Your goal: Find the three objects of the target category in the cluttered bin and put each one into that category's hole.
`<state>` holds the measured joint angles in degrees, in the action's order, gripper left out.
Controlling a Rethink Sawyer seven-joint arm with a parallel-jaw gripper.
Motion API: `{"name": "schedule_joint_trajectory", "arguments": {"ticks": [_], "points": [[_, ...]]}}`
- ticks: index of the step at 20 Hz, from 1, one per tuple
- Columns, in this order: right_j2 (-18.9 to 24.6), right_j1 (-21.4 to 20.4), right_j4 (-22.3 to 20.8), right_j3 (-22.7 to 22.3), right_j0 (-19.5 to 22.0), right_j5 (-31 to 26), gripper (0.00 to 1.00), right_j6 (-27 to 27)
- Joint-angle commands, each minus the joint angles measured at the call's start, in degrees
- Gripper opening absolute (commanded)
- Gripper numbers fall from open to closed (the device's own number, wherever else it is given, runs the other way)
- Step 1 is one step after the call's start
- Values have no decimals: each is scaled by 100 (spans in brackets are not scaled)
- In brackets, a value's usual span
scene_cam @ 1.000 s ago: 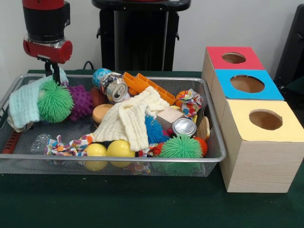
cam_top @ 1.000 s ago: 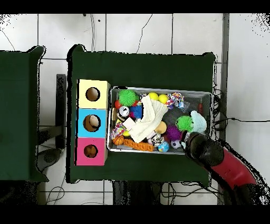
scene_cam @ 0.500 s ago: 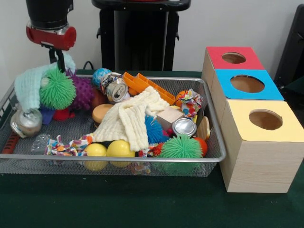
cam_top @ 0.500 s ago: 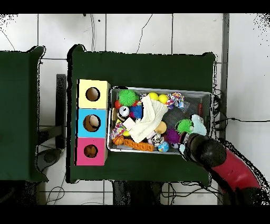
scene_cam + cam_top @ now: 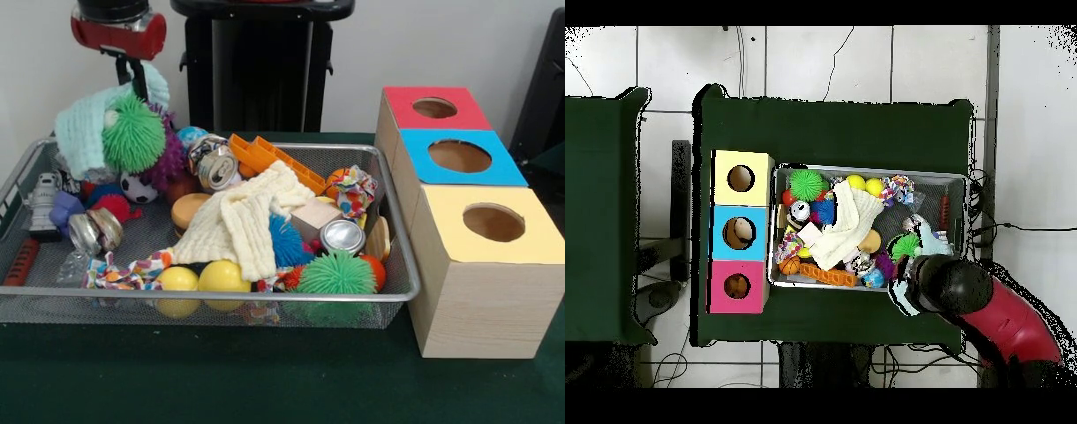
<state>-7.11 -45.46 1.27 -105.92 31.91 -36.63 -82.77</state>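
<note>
Three pale wooden boxes stand in a row along one side of the green table [image 5: 265, 389], their tops red, blue and yellow; the hole [image 5: 434, 108] in the red-topped box [image 5: 430, 109] sits at the far end of that row in the front view, nearest the robot's edge, and nothing is in it that can be seen. Just beside the boxes lies the cluttered bin [image 5: 221, 297], its wire mesh filled with loose things: a cream knitted cloth [image 5: 247, 221] draped across the middle, two yellow balls [image 5: 201, 279] against the near rim, a green spiky ball [image 5: 335, 274] towards the near corner by the boxes, a crushed can [image 5: 214, 163] and an orange plastic piece [image 5: 274, 161] along the far rim. None of the soft animal toys can be picked out with certainty among the clutter. The gripper [image 5: 137, 78] hangs above the bin's far corner on the side away from the boxes, its fingers clamped on a pale mint cloth [image 5: 84, 128], which hangs clear of the bin floor with another green spiky ball [image 5: 132, 132] bunched against it and a purple spiky ball [image 5: 168, 159] just behind. Below these, on the mesh, rest a small black-and-white ball [image 5: 137, 187], a silver bell-like object [image 5: 95, 231] and a small robot figure [image 5: 41, 205] by the end rim.
</note>
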Motion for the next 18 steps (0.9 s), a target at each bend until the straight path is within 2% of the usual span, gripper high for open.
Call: {"name": "schedule_joint_trajectory", "arguments": {"ticks": [1, 9, 14, 18], "points": [[-223, -368, 308, 528, -208, -1060, 0, -1460], [-307, -380, 401, 592, -239, -1226, 0, -1356], [-362, -265, 364, 960, -324, -1547, 0, -1400], [-375, -284, 395, 945, -322, -1533, 0, -1335]]}}
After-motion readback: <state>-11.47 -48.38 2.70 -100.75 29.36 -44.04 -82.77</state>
